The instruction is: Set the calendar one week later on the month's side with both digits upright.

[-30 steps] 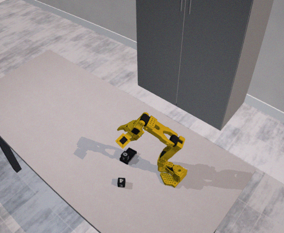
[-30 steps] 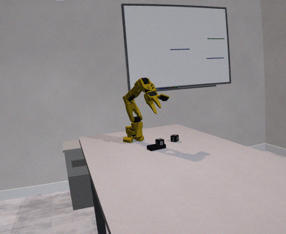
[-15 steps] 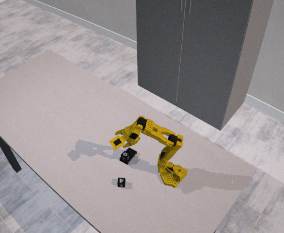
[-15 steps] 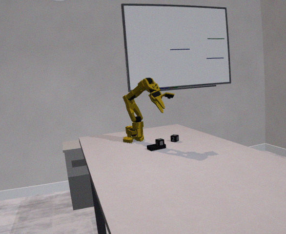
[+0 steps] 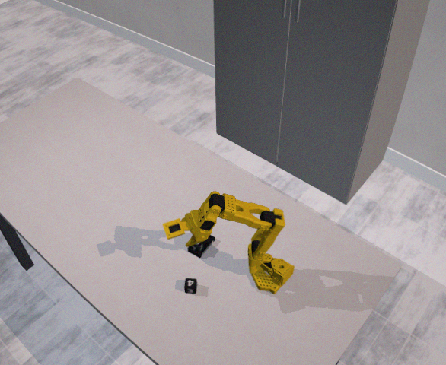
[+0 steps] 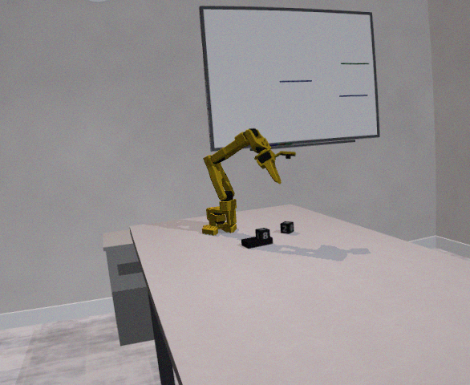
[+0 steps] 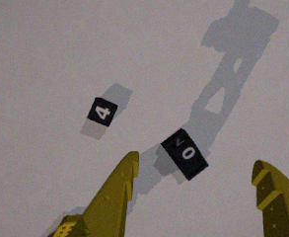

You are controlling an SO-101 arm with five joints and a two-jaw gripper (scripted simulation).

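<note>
The black calendar tray [image 6: 257, 241] lies flat on the table with one black cube [image 6: 262, 234] standing at its one end, showing 8 to the exterior view. In the wrist view the tray and this cube [image 7: 184, 153] show a 0 on top. The second black cube [image 5: 190, 285] lies loose on the table beside the tray; it shows 4 on top [image 7: 103, 112] and 2 on a side [image 6: 286, 227]. My gripper [image 6: 276, 176] hangs high above the tray, pointing down, fingers apart with nothing between them [image 7: 195, 165].
The arm's yellow base [image 5: 271, 274] stands on the table close to the tray. A grey cabinet [image 5: 306, 90] stands on the floor beyond the table. A whiteboard [image 6: 291, 74] hangs on the wall.
</note>
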